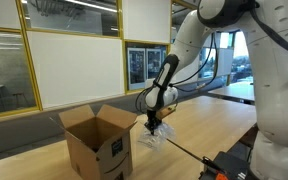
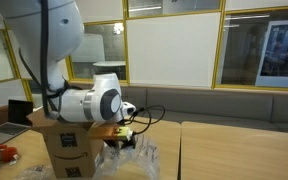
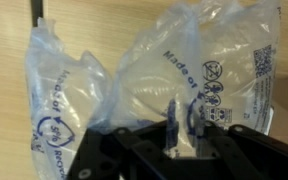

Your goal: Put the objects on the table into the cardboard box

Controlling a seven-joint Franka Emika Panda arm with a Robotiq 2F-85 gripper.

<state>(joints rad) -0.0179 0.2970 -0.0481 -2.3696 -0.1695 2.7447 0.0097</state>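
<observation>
An open cardboard box (image 1: 96, 142) stands on the wooden table; it also shows in an exterior view (image 2: 69, 152). A sheet of clear plastic air pillows (image 3: 134, 80) with blue print hangs from my gripper right beside the box, seen in both exterior views (image 1: 147, 138) (image 2: 132, 160). My gripper (image 3: 182, 125) holds the pillows with its fingers close together, pinching the plastic film. It hangs next to the box's side in both exterior views (image 1: 154, 124) (image 2: 124, 134).
A dark gap (image 1: 184, 152) runs across the table. A black device with orange parts (image 1: 229, 166) sits at the table's near edge. A laptop (image 2: 4, 126) stands behind the box. Glass walls and a bench lie beyond the table.
</observation>
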